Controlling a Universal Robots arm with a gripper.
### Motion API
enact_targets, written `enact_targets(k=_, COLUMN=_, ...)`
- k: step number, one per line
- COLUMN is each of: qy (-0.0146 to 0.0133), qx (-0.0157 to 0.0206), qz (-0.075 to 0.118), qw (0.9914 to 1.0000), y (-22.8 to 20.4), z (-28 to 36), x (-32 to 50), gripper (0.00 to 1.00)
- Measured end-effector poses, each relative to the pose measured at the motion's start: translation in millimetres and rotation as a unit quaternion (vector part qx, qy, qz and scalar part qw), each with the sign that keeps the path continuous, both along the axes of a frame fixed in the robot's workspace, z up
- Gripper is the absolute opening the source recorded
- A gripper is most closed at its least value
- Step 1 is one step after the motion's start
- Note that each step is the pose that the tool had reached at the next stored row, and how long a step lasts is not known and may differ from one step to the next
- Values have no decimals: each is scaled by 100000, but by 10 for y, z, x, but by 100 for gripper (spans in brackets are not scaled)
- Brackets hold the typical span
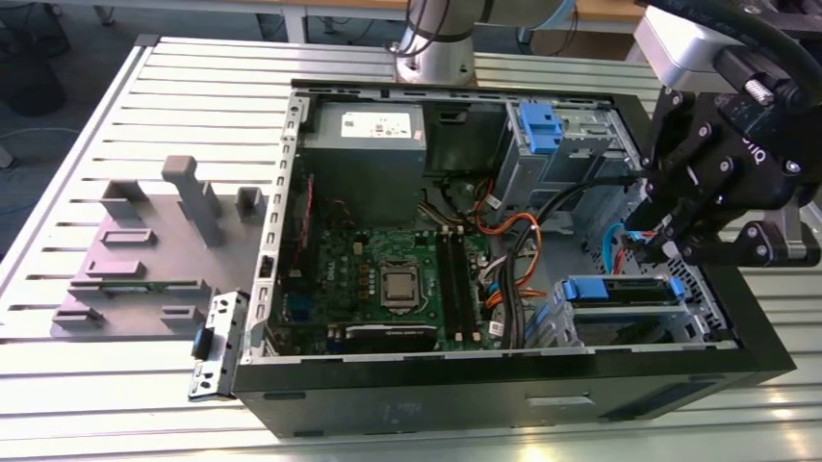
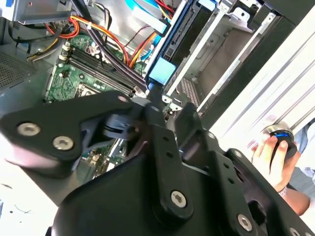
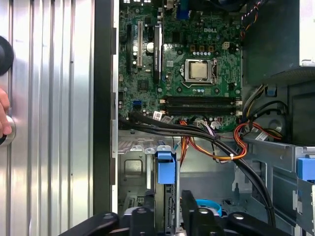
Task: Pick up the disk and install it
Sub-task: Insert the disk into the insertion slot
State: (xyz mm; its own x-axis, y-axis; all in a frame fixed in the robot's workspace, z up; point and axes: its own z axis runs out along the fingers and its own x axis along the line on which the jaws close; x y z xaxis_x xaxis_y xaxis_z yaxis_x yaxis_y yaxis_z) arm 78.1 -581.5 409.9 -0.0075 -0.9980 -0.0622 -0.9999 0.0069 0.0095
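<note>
1. I have the gripper (image 1: 657,252) hanging over the open computer case (image 1: 514,395), at the exterior view's right, above the drive cage (image 1: 629,322) near the front of the case.
2. In the exterior view the disk (image 1: 623,292) sits in that cage; its blue carrier and a strip of its face show just below the gripper's fingers.
3. In the first wrist view the disk (image 3: 166,169) stands edge-on in the cage slot, its blue tab between the two black fingertips (image 3: 142,216), which lie close on either side of it.
4. In the second wrist view the fingertips (image 2: 153,101) are near the blue tab of the disk (image 2: 162,71); they are still apart near the tab's lower edge, not closed on it.
5. The motherboard (image 1: 385,279) lies in the middle of the case, with orange and black cables (image 1: 507,241) running between it and the cage.
6. The grey power supply (image 1: 366,130) is at the far corner, well apart from the gripper.
7. A second blue latch (image 1: 540,130) sits on the upper bay beside the power supply.
8. On the slatted table (image 1: 167,96), at the exterior view's left, stands a grey fixture (image 1: 154,250).
9. In the second wrist view a person's hand (image 2: 270,157) rests on a round knob (image 2: 280,137) outside the case.
</note>
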Motion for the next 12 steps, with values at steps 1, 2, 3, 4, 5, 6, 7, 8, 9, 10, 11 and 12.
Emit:
enact_targets(k=1, qy=1, qx=-2, qz=1, qw=100000, y=0, z=0, x=0, gripper=31)
enact_targets(k=2, qy=1, qx=0, qz=0, qw=100000, y=0, z=0, x=0, gripper=31)
enact_targets(k=3, qy=1, qx=-3, qz=-1, qw=100000, y=0, z=0, x=0, gripper=31)
enact_targets(k=4, qy=1, qx=-4, qz=0, qw=100000, y=0, z=0, x=0, gripper=25)
enact_targets(k=5, qy=1, qx=-2, qz=0, qw=100000, y=0, z=0, x=0, gripper=19)
enact_targets(k=6, qy=1, qx=0, qz=1, qw=100000, y=0, z=0, x=0, gripper=13)
enact_targets(k=7, qy=1, qx=-2, qz=1, qw=100000, y=0, z=0, x=0, gripper=13)
enact_targets(k=8, qy=2, qx=-1, qz=3, qw=100000, y=0, z=0, x=0, gripper=11)
enact_targets(k=9, qy=1, qx=-2, qz=-1, qw=100000, y=0, z=0, x=0, gripper=11)
enact_targets(k=10, qy=2, qx=-2, qz=1, qw=100000, y=0, z=-1, x=0, gripper=11)
enact_targets(k=11, qy=3, qx=-3, qz=2, qw=100000, y=0, z=-1, x=0, gripper=11)
enact_targets(k=12, qy=0, qx=-1, qz=0, qw=100000, y=0, z=-1, x=0, gripper=11)
